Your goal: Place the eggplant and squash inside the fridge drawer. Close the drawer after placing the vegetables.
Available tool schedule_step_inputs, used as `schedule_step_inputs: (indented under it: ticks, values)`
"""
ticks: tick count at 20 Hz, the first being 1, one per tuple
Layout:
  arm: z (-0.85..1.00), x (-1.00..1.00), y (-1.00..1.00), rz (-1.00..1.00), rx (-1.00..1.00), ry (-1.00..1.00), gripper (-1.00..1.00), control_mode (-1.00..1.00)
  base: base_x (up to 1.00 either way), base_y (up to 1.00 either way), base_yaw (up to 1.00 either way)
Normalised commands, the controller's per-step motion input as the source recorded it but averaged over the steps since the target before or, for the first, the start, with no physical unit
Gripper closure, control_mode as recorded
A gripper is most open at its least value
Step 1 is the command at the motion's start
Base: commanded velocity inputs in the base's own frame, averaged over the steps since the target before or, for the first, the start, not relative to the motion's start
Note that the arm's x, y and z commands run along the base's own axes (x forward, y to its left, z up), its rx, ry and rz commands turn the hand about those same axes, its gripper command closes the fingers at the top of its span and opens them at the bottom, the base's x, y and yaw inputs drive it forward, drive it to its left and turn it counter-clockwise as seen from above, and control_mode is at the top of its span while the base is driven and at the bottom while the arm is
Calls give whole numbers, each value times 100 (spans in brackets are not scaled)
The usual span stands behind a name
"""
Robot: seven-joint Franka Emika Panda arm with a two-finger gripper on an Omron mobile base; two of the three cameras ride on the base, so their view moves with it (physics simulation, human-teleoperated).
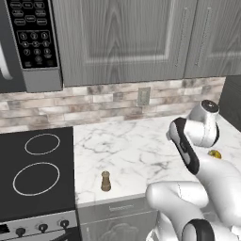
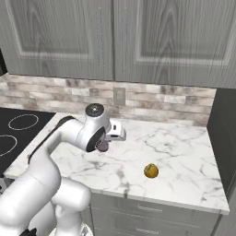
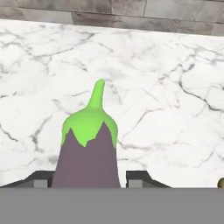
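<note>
The eggplant, dark purple with a green stem cap, stands between my fingertips, stem pointing away over the white marble counter. My gripper is shut on its body, one dark finger on each side. In the right base view a dark bit of the eggplant shows under the white hand, just above the counter. The squash, a small yellow-brown round thing, lies on the counter to the right of the hand; it also shows as the squash behind the arm. The fridge drawer is out of view.
A brown pepper mill stands near the counter's front edge, beside the black stove top. A microwave hangs above the stove. Grey wall cabinets and a brick backsplash with an outlet close the back. Grey drawers sit below the counter.
</note>
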Motion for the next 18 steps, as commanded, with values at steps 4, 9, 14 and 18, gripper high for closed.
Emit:
schedule_step_inputs:
  ticks: [4,9,14,18]
  values:
    - [99,-43,68,0,0,-1,100,-100,0,0,0]
    - [79,-56,45,0,0,0,100,-100,0,0,0]
    - [18,-44,11,0,0,0,100,-100,0,0,0]
    - [-12,-19,3,0,0,0,100,-100,0,0,0]
